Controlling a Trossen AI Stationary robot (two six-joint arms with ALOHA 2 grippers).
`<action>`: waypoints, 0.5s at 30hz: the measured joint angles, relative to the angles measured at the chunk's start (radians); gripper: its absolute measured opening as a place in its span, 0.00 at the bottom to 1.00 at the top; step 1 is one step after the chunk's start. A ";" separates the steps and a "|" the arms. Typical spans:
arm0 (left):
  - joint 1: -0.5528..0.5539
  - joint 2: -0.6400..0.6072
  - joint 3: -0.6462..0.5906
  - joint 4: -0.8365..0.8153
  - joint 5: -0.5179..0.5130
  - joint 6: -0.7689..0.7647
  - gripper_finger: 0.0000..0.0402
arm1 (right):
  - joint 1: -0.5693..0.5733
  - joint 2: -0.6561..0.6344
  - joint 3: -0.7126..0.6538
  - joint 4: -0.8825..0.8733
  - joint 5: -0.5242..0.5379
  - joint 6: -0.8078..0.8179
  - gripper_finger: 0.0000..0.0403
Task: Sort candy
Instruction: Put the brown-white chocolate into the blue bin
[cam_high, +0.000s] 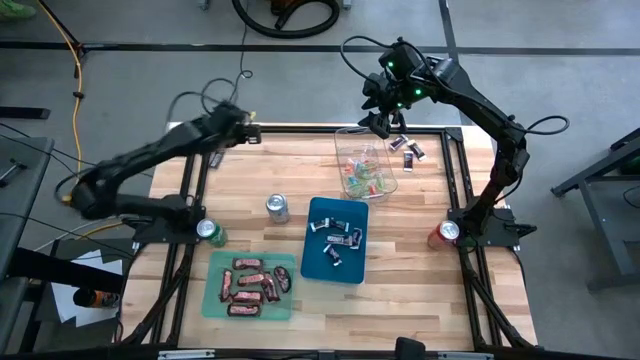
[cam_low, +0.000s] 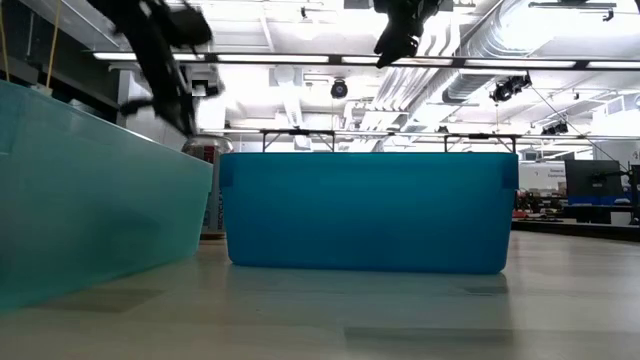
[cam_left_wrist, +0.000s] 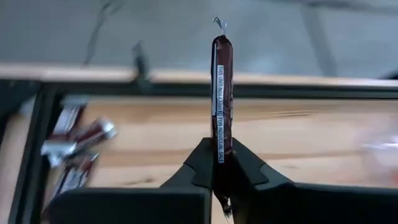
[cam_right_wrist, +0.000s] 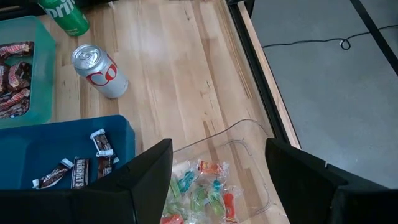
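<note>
Three containers receive the sorted candy: a teal tray for red-brown bars, a blue bin for dark wrapped pieces, a clear tub for bright sweets; loose pieces lie beside the tub. One red-brown bar is clamped edgewise and upright in the left gripper at the table's far left corner, a grip judged suited to carrying it to the teal tray; unsorted bars lie nearby. The right gripper is held above the clear tub, fingers spread apart and empty, probably awaiting its next pick.
</note>
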 joint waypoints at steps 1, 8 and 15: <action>-0.018 -0.052 0.000 0.000 0.005 0.021 0.01 | 0.000 0.000 0.000 0.000 0.000 -0.001 0.62; -0.173 -0.341 0.001 0.060 0.059 0.187 0.01 | 0.001 0.000 0.000 0.027 0.001 0.000 0.62; -0.320 -0.456 -0.005 0.200 0.206 0.333 0.02 | 0.006 0.000 0.000 0.080 -0.092 0.063 0.62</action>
